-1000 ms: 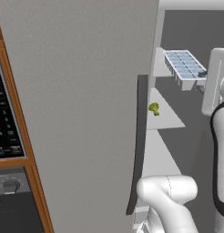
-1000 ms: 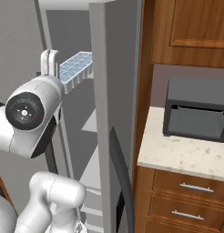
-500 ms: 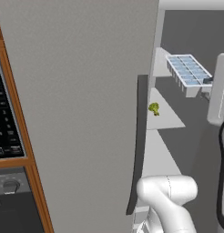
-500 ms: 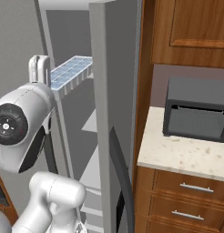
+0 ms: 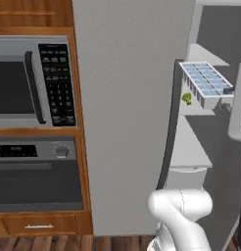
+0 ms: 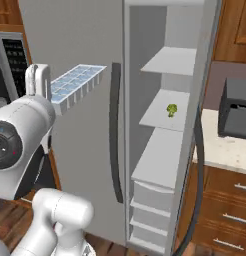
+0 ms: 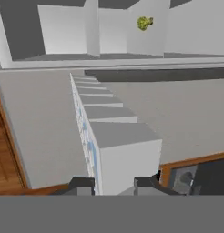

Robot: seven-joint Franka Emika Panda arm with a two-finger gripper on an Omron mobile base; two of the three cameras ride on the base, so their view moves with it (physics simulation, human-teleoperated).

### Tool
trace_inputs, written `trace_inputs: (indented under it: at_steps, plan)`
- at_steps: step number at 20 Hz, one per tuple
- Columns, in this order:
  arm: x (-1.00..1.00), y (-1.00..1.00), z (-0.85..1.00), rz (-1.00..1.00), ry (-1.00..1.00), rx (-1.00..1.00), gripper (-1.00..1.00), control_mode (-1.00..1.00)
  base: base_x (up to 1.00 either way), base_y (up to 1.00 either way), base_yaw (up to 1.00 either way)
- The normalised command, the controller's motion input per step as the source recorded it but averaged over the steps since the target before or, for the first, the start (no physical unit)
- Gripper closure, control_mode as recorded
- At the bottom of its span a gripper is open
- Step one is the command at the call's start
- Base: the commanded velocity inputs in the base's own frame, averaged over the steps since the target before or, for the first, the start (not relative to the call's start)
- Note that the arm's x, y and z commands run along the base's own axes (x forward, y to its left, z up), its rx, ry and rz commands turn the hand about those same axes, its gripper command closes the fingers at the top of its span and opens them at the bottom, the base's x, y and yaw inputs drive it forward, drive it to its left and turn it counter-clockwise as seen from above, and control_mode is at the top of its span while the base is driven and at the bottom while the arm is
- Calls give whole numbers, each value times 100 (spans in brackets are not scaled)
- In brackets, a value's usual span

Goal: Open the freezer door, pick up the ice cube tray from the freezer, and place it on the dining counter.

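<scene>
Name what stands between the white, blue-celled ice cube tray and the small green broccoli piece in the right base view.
The fridge door's edge with its long dark vertical handle stands between ice cube tray and broccoli.

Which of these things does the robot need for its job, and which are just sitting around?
Needed for the job:
ice cube tray, gripped in the shut tool
freezer, standing open
freezer door, swung wide

Just sitting around:
broccoli piece on a freezer shelf
microwave
toaster oven
</scene>
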Motion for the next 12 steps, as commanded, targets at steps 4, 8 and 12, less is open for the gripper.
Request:
trace_inputs:
  at_steps: [4, 8, 12]
  plan:
    - [0, 0, 0, 0, 0, 0, 100, 100, -28, 90, 71]
    - [0, 0, 0, 0, 0, 0, 100, 100, -24, 70, 94]
    - [0, 0, 0, 0, 0, 0, 100, 100, -23, 48, 100]
